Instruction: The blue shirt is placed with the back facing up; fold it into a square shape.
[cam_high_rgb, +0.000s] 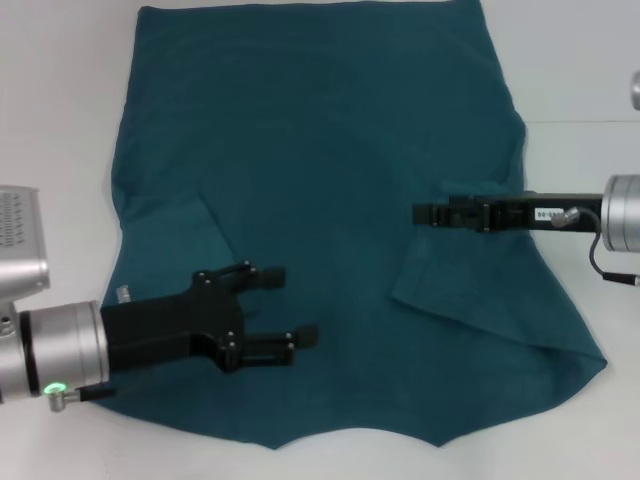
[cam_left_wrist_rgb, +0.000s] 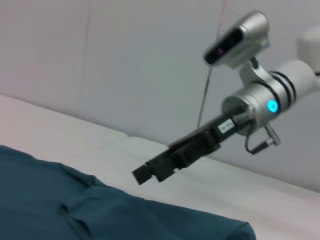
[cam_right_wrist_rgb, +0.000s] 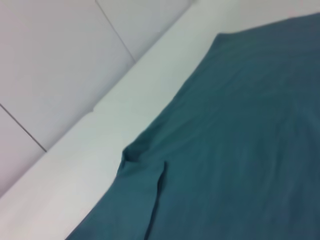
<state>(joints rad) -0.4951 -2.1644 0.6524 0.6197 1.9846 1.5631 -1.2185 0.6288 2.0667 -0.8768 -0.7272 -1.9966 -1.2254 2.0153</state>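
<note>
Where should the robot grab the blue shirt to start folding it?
Probably by the sleeves. The blue shirt lies flat with its plain side up, so its middle offers nothing to pinch. The right sleeve lies folded in over the body with a loose edge; the right gripper could reach it from the right side. The left gripper, jaws open, could take the left sleeve from the left.
</note>
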